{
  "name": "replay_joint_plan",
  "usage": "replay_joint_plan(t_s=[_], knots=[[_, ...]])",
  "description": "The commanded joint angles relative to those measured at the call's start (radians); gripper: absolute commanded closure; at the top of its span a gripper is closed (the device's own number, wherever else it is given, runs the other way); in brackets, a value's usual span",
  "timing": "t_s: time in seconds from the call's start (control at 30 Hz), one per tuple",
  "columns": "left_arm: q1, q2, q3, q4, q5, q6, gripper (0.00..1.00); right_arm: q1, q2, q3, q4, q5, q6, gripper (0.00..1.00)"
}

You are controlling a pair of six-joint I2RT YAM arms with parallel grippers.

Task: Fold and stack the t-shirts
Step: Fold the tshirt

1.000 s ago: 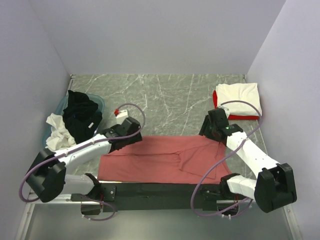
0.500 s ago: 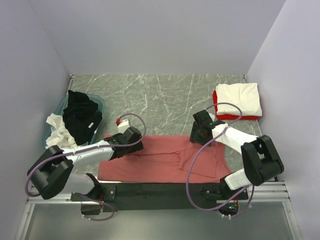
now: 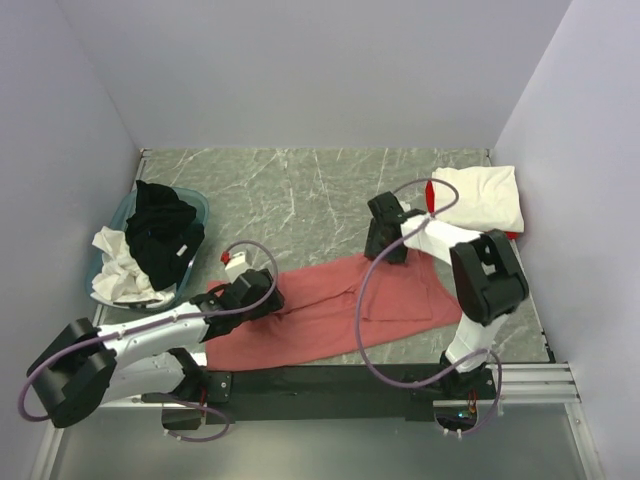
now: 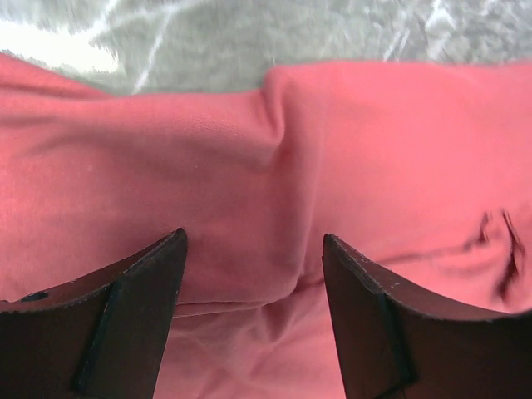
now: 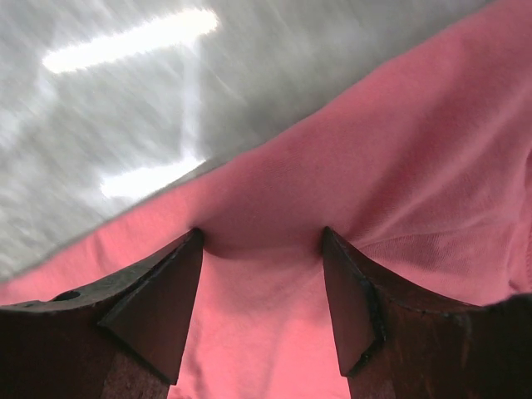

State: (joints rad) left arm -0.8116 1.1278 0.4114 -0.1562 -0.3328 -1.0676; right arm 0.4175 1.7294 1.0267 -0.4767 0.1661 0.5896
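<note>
We see a grey marble-patterned table point(image 3: 320, 190) with white veins, walled by plain pale panels. The salmon-pink t-shirt point(image 3: 330, 310) is the largest thing on it. It is soft matte knit, lying flat and slanted at the near middle of the table, with a shallow fold line across it and a darker seam or placket near its right part.

At the left edge a teal plastic basin point(image 3: 197, 210) holds a crumpled black shirt point(image 3: 165, 235), and a rumpled white shirt point(image 3: 118, 270) spills over its near rim. A pale tag-like patch on the black one is too small to read. Far right, a cream-white shirt point(image 3: 482, 198) is folded to a neat rectangle on top of a red shirt point(image 3: 431, 196), of which only the edges show.

The left gripper point(image 3: 266, 297) sits over the pink shirt's left part. Its dark wedge-shaped fingers point(image 4: 133, 307) stand wide apart, with smooth cloth and one soft ridge between them. We see nothing pinched.

The right gripper point(image 3: 385, 252) is at the shirt's far edge. Its fingers point(image 5: 158, 291) are also spread wide, with tips down on the hem where the cloth dips slightly. We cannot tell whether they have caught it.
</note>
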Motion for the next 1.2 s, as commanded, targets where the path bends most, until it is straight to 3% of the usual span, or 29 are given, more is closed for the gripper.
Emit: replay_joint_plan(t_s=[0.0, 0.4, 0.53, 0.73, 0.97, 1.17], knots=[[-0.037, -0.034, -0.077, -0.109, 0.098, -0.074, 0.26, 0.010, 0.104, 0.104, 0.016, -0.019, -0.019, 0.34], [-0.162, -0.167, -0.057, -0.114, 0.106, -0.147, 0.26, 0.014, 0.306, 0.550, -0.100, -0.092, -0.114, 0.34], [-0.178, -0.201, 0.013, -0.198, 0.051, -0.138, 0.26, 0.014, 0.236, 0.581, -0.099, -0.073, -0.126, 0.34], [-0.179, -0.226, 0.053, -0.263, -0.012, -0.127, 0.25, 0.017, 0.000, 0.385, -0.088, -0.037, -0.119, 0.34], [-0.181, -0.079, 0.093, -0.279, -0.040, -0.068, 0.25, 0.020, -0.253, -0.063, -0.002, -0.057, -0.068, 0.34], [-0.181, -0.054, 0.090, -0.263, -0.022, -0.058, 0.25, 0.018, -0.309, -0.227, 0.041, -0.065, -0.033, 0.34]])
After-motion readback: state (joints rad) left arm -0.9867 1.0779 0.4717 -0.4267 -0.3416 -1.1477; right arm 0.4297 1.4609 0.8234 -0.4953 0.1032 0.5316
